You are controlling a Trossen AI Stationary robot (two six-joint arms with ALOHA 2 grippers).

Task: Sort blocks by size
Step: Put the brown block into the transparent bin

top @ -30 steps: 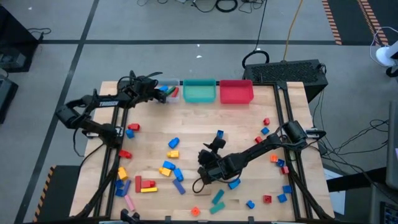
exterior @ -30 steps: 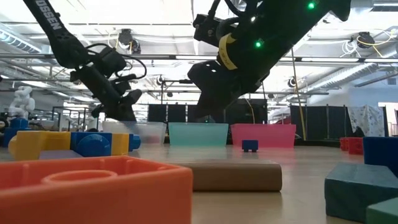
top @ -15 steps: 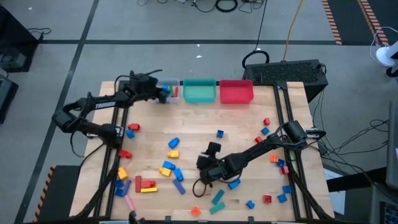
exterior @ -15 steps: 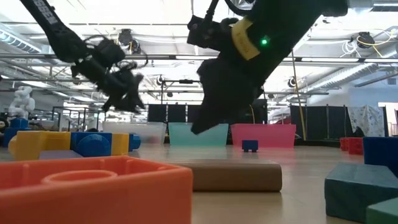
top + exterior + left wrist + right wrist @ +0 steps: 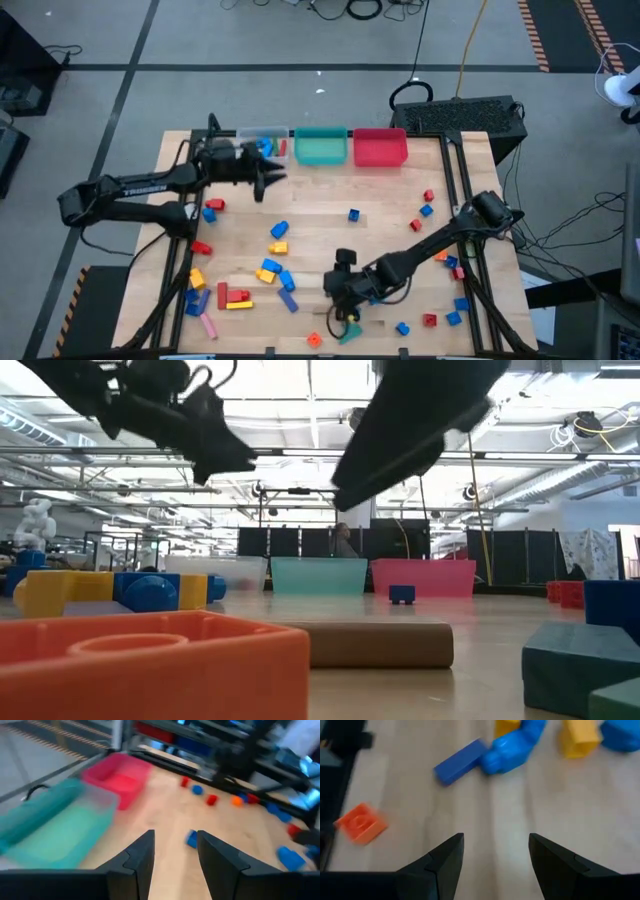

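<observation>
Blocks of several colours lie scattered on the wooden table (image 5: 330, 190). My left gripper (image 5: 274, 180) hangs open and empty just in front of the clear bin (image 5: 268, 140), pointing toward the table's right side; its wrist view shows a small blue block (image 5: 192, 839) on the table ahead of the fingers. My right gripper (image 5: 340, 305) is open and empty above bare wood near the front edge. Ahead of it lie a blue bar (image 5: 460, 763), a blue block (image 5: 513, 750), a yellow block (image 5: 578, 739) and an orange block (image 5: 360, 823).
A teal bin (image 5: 321, 147) and a red bin (image 5: 380, 148) stand beside the clear one along the far edge. A teal block (image 5: 350, 322) lies by the right gripper. More blocks cluster at the front left (image 5: 232, 296) and right side (image 5: 450, 262).
My left gripper has swung away from above the clear bin toward the table's right and near side and has risen. My right gripper has drawn back from the small blue block at mid-table toward the near edge, tipping more steeply downward.
</observation>
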